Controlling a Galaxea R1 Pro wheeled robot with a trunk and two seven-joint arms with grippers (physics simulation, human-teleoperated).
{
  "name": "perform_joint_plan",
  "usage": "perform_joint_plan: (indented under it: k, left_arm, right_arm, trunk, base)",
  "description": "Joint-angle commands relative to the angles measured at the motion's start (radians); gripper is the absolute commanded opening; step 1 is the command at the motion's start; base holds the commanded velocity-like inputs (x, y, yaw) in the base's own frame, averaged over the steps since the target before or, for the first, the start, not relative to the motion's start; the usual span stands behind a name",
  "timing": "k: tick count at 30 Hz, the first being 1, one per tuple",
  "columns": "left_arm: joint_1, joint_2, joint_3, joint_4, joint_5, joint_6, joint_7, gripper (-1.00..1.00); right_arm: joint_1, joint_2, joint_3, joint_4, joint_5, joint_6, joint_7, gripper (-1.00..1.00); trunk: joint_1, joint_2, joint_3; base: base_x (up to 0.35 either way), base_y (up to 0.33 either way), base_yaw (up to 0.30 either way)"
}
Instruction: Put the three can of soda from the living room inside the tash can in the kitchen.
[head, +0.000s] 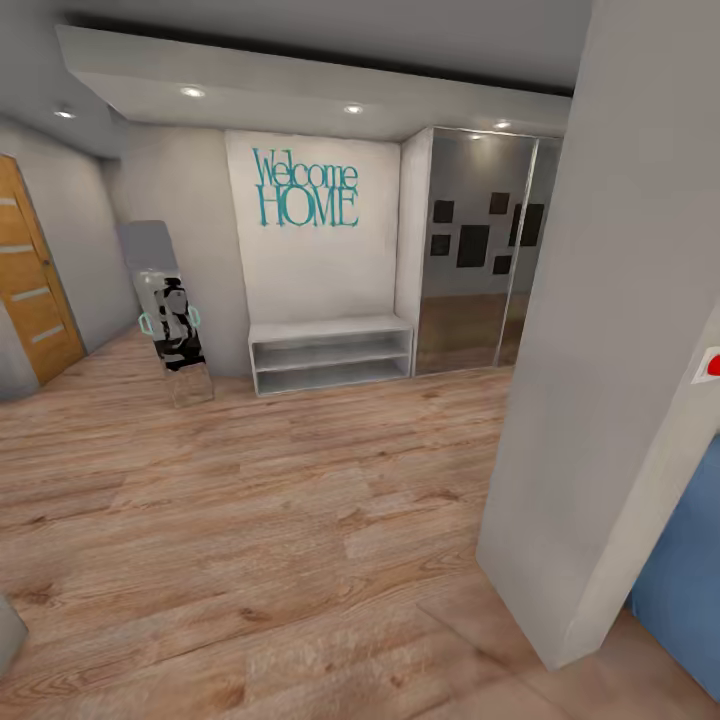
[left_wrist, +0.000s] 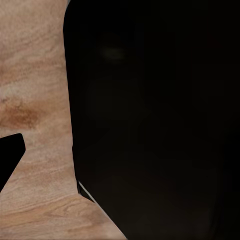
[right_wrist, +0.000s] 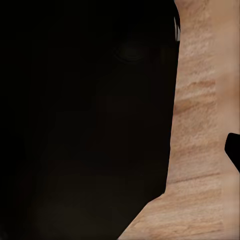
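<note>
Robot stood in an entry hall, facing a wall sign reading "Welcome HOME". No soda cans and no bin in sight from here, so their whereabouts could not be told. Main risk, as I judged it: the grey wall corner sat close on the robot's right, and a turn toward the blue upholstery beyond it could clip the base or an arm. The leaning mirror on the left looked easy to knock if the robot swung wide. Both wrist views gave dark housing against wood floor; whether the fingers were spread or closed, or held anything, I could not tell. Count: one low shelf unit, one mirrored wardrobe, one wooden door, four ceiling lights.
</note>
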Motion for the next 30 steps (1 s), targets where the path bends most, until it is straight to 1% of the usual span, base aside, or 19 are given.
perform_joint_plan:
  k: [1, 2, 24, 27, 30]
  left_arm:
    - [0.000, 0.000, 0.000, 0.000, 0.000, 0.000, 0.000, 1.00]
    - [0.000, -0.005, 0.002, -0.002, 0.000, -0.001, 0.000, 1.00]
    - [0.000, -0.005, 0.003, -0.002, 0.000, -0.001, -0.001, 1.00]
    - [-0.001, 0.004, 0.001, -0.004, -0.001, -0.005, -0.004, 1.00]
    - [-0.002, 0.009, -0.001, -0.014, -0.001, -0.010, -0.005, 1.00]
  right_arm:
    - [0.000, 0.000, 0.000, 0.000, 0.000, 0.000, 0.000, 1.00]
    - [-0.002, 0.002, -0.003, -0.002, -0.003, -0.002, -0.002, 1.00]
    - [-0.002, 0.002, -0.002, -0.002, -0.005, 0.001, 0.001, 1.00]
    - [-0.002, -0.015, 0.001, -0.002, 0.000, -0.011, 0.002, 1.00]
    - [-0.002, -0.023, 0.002, -0.006, 0.003, -0.028, 0.003, 1.00]
  trunk:
    - [0.000, 0.000, 0.000]
    - [0.000, 0.000, 0.000]
    - [0.000, 0.000, 0.000]
    - [0.000, 0.000, 0.000]
    - [0.000, 0.000, 0.000]
  base:
    - [0.000, 0.000, 0.000]
    - [0.000, 0.000, 0.000]
    - [0.000, 0.000, 0.000]
    - [0.000, 0.000, 0.000]
    - [0.000, 0.000, 0.000]
